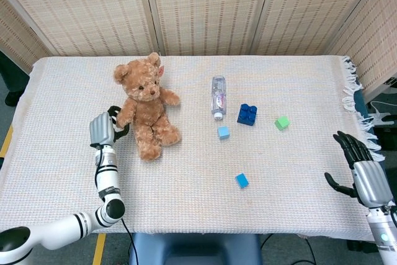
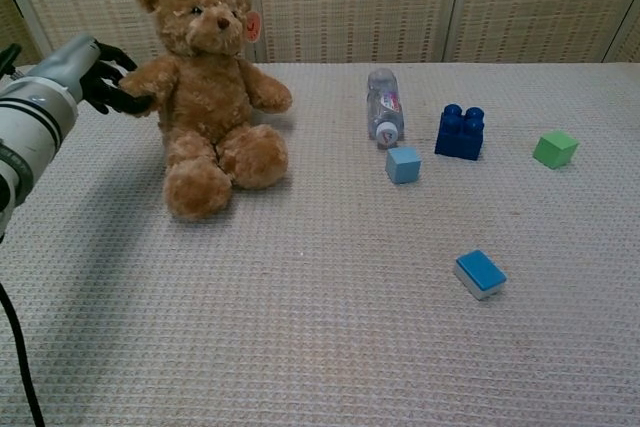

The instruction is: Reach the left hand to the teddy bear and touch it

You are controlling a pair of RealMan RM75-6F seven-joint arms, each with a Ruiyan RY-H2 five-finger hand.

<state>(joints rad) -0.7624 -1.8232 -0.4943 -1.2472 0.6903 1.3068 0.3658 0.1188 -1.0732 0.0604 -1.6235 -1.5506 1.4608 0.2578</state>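
A brown teddy bear (image 1: 147, 106) (image 2: 208, 86) sits upright on the left half of the table, a round tag by its ear. My left hand (image 1: 103, 127) (image 2: 92, 74) is at the bear's outstretched arm, dark fingers curled around the paw. At the table's right edge my right hand (image 1: 360, 166) hovers with fingers apart and empty; the chest view does not show it.
A clear bottle (image 1: 218, 96) lies on its side mid-table. Beside it stand a dark blue brick (image 1: 247, 114), a light blue cube (image 1: 223, 132) and a green cube (image 1: 282, 122). A blue block (image 1: 242, 180) lies nearer the front. Wicker screens stand behind the table.
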